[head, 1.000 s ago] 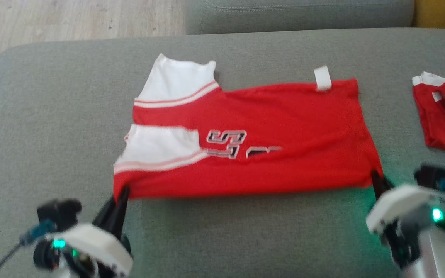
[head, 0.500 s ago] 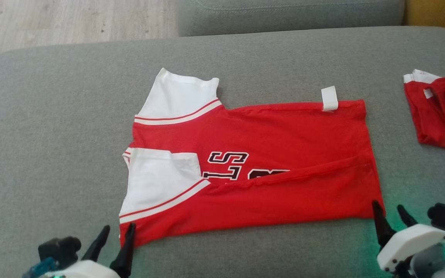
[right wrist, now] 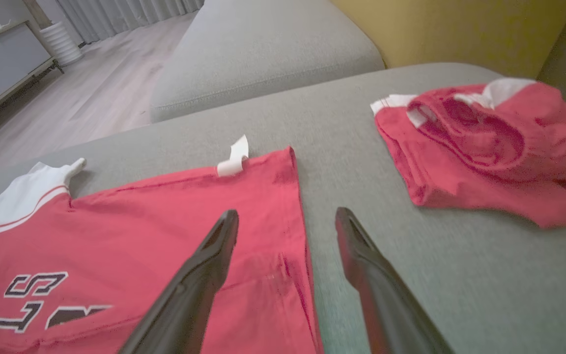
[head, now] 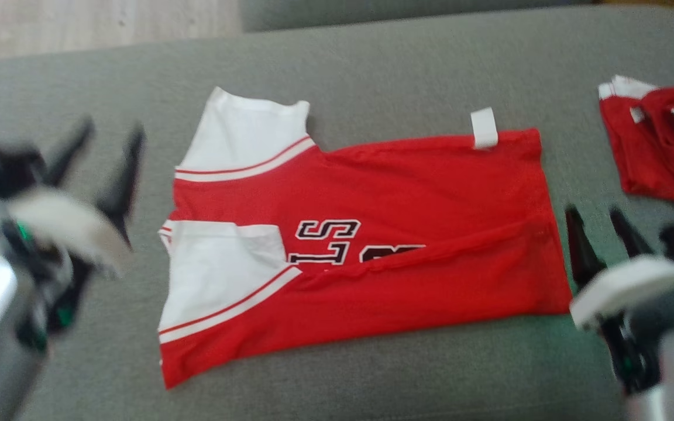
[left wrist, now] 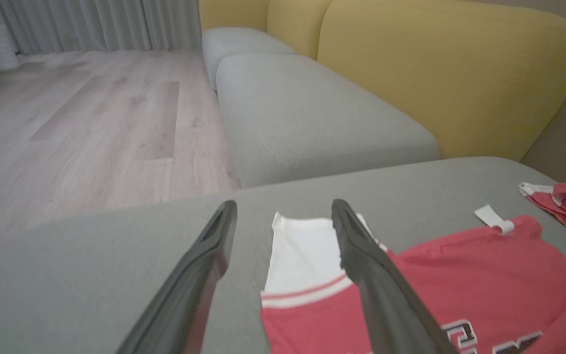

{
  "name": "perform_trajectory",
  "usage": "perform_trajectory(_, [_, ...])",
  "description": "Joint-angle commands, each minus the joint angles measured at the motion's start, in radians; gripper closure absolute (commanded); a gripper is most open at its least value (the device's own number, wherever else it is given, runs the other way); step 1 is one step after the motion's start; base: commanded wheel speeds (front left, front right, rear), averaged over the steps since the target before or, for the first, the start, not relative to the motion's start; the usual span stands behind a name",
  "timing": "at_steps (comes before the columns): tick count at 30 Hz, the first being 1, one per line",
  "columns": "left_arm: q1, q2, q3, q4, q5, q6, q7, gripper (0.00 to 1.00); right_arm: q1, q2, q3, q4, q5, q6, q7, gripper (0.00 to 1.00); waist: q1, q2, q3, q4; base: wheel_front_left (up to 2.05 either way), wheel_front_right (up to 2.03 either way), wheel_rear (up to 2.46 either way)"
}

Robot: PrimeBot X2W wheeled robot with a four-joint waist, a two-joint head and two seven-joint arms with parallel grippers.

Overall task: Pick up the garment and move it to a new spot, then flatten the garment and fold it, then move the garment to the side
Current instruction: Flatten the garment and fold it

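red jersey (head: 407,193): lies spread flat on the middle of the grey sofa cushion (head: 372,64). white sleeves (head: 243,134) point toward the cushion's left side, the hem toward its right. a white tag (head: 484,128) sticks out from the edge nearer the cushion's back. the front long edge is lapped over the body and partly covers the black lettering (head: 328,229). the crease runs on a slant, not square to the back edge.

left gripper (head: 110,127): blurred, over the cushion's left part, beside the sleeves. fingers spread wide, nothing between them.

right gripper (head: 593,211): over the cushion's right part, just beside the hem. fingers spread wide, empty, no contact with the cloth seen.

second red garment (head: 664,140): bunched at the cushion's right edge, apart from the jersey.

progress (judgement): placing and flattening look done, and a first lengthwise fold looks laid in. remaining: probably the back long edge folded in, a crosswise fold, then the shift to the side. the skewed crease may want squaring first.
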Motion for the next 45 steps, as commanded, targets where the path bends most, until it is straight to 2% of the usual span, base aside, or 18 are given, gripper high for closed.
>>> perform_trajectory(1, [-0.117, 0.052, 0.057, -0.006, 0.013, -0.012, 0.025, 0.0, -0.07, -0.008, 0.042, -0.049, -0.015, 0.007, 0.008, 0.0, -0.0001, -0.0001, 0.039, -0.033, 0.0, 0.0, 0.0])
perform_trajectory(7, [-0.376, 0.046, 0.023, 0.142, 0.047, -0.054, 0.15, 0.0, -0.208, -0.008, 0.135, -0.048, -0.02, 0.007, 0.02, 0.0, -0.0001, -0.0001, 0.138, -0.101, 0.0, 0.0, 0.0])
perform_trajectory(13, [-0.509, 0.028, -0.008, 0.304, 0.08, -0.075, 0.198, 0.0, -0.313, -0.008, 0.221, -0.021, -0.003, 0.007, 0.003, 0.0, -0.0001, -0.0001, 0.246, -0.173, 0.0, 0.0, 0.0])
perform_trajectory(21, [-0.548, 0.018, -0.014, 0.448, 0.068, -0.098, 0.207, 0.0, -0.383, -0.008, 0.273, 0.028, 0.014, 0.007, -0.039, 0.0, -0.0001, -0.0001, 0.33, -0.23, 0.0, 0.0, 0.0])
perform_trajectory(26, [-0.549, 0.024, -0.018, 0.496, 0.063, -0.103, 0.216, 0.0, -0.402, -0.008, 0.281, 0.051, 0.021, 0.007, -0.062, 0.0, -0.0001, -0.0001, 0.348, -0.242, 0.0, 0.0, 0.0])
perform_trajectory(31, [-0.542, 0.026, -0.039, 0.509, 0.048, -0.127, 0.265, 0.0, -0.414, -0.008, 0.278, 0.066, 0.025, 0.007, -0.071, 0.0, -0.0001, -0.0001, 0.353, -0.239, 0.0, 0.0, 0.0])
perform_trajectory(32, [-0.542, 0.026, -0.043, 0.508, 0.048, -0.131, 0.271, 0.22, -0.418, -0.008, 0.277, 0.07, 0.024, 0.007, -0.072, 0.0, -0.0001, -0.0001, 0.353, -0.237, 0.0, 0.0, 0.0])
perform_trajectory(33, [-0.541, 0.024, -0.047, 0.506, 0.046, -0.133, 0.275, 0.53, -0.423, -0.008, 0.277, 0.074, 0.022, 0.007, -0.071, 0.0, -0.0001, -0.0001, 0.354, -0.234, 0.0, 0.0, 0.0])
perform_trajectory(34, [-0.541, 0.022, -0.049, 0.504, 0.045, -0.135, 0.278, 0.74, -0.43, -0.008, 0.277, 0.079, 0.021, 0.007, -0.069, 0.0, -0.0001, -0.0001, 0.354, -0.232, 0.0, 0.0, 0.0])
perform_trajectory(35, [-0.542, 0.02, -0.052, 0.503, 0.044, -0.137, 0.278, 0.92, -0.438, -0.008, 0.279, 0.084, 0.019, 0.007, -0.066, 0.0, -0.0001, -0.0001, 0.354, -0.228, 0.0, 0.0, 0.0])
perform_trajectory(36, [-0.543, 0.017, -0.053, 0.499, 0.044, -0.14, 0.275, 1.0, -0.447, -0.008, 0.281, 0.091, 0.016, 0.007, -0.062, 0.0, -0.0001, -0.0001, 0.354, -0.225, 0.0, 0.0, 0.0])
perform_trajectory(45, [-0.56, -0.009, -0.038, 0.464, 0.055, -0.143, 0.165, 1.0, -0.588, -0.024, 0.277, 0.217, -0.048, 0.007, 0.002, 0.0, -0.0001, -0.0001, 0.342, -0.173, 0.0, 0.0, 0.0])
